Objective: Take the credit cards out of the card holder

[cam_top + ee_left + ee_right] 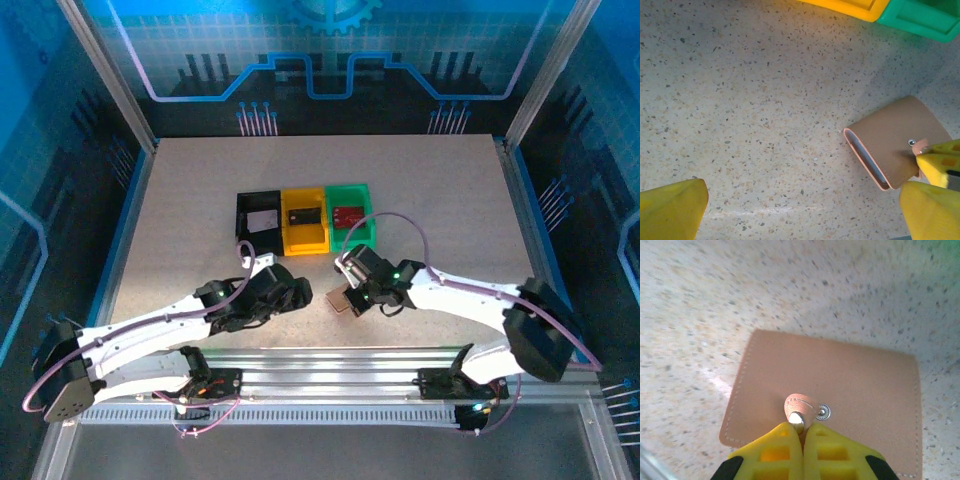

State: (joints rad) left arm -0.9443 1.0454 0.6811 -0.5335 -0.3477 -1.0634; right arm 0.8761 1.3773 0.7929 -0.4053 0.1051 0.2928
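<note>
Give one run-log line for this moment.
right pincer: shut on snap tab | card holder: folded, on table | left pincer: open, empty

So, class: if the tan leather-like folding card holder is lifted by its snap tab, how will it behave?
Probably light: the right tool pinches its small snap tab. The tan leather-like folding card holder likely flexes and swings, since its curved cover looks soft. Unlikely to roll; it lies flat.

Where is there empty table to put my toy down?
Bare table behind the black tray, yellow tray and green tray, and past both ends of that row. Crowded in front: the card holder, left gripper and right gripper.
</note>
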